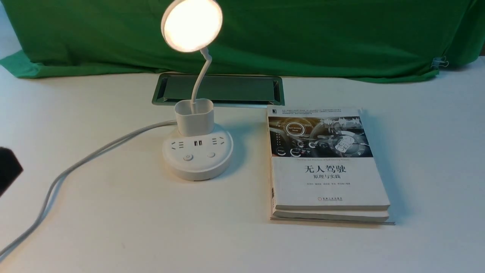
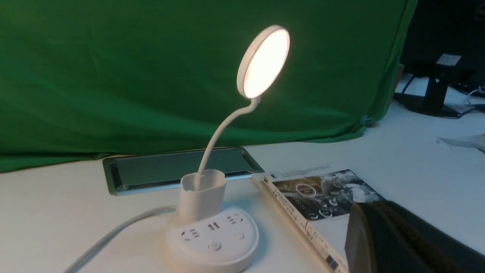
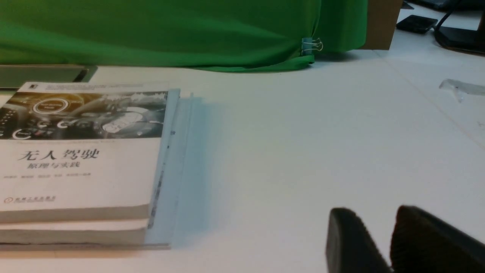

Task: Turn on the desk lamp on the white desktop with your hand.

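Note:
The desk lamp's disc head (image 1: 192, 24) glows, lit. Its thin neck rises from a small cup holder (image 1: 194, 116) on the round base (image 1: 197, 168), which has sockets and two buttons (image 1: 188, 157). A grey cord (image 1: 94, 152) runs off to the left over the white desktop (image 1: 113, 227). The lamp also shows in the left wrist view (image 2: 212, 242). My left gripper (image 2: 363, 212) is shut and empty, well back from the base; only a black corner (image 1: 7, 170) shows at the front view's left edge. My right gripper (image 3: 373, 214) is slightly open and empty over bare desktop.
Two stacked books (image 1: 326, 167) lie right of the lamp base and also show in the right wrist view (image 3: 79, 159). A silver-framed cable slot (image 1: 219, 89) sits behind the lamp. A green cloth (image 1: 303, 34) hangs along the back.

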Robot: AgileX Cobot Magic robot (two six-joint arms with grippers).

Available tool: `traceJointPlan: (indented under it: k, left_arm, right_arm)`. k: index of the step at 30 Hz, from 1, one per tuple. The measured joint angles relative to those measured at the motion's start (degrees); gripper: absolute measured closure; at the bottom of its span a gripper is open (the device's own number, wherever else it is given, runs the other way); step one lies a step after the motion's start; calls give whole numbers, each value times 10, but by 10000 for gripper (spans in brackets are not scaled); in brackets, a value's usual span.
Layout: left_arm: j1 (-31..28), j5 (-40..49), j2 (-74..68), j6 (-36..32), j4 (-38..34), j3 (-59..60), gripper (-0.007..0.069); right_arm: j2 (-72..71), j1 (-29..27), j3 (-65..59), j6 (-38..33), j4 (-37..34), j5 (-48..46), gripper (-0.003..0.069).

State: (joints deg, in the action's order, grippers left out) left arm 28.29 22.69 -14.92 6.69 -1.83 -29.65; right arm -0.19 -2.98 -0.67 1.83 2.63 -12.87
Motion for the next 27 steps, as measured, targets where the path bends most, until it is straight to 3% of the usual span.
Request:
traceJointPlan:
  k: [11,17,19,27]
  left_arm:
    - [0,8,3,-1,28,24,623]
    - [-20,-133,26,-1,77,85,623]
    - [-70,-215,46,-2,94,136,623]
    - [-225,-349,142,-6,95,291,623]
  right_arm:
    - [0,0,0,0,0,0,419]
    - [0,0,0,0,0,1,419]
    - [0,0,0,0,0,1,419]
    - [0,0,0,0,0,0,419]
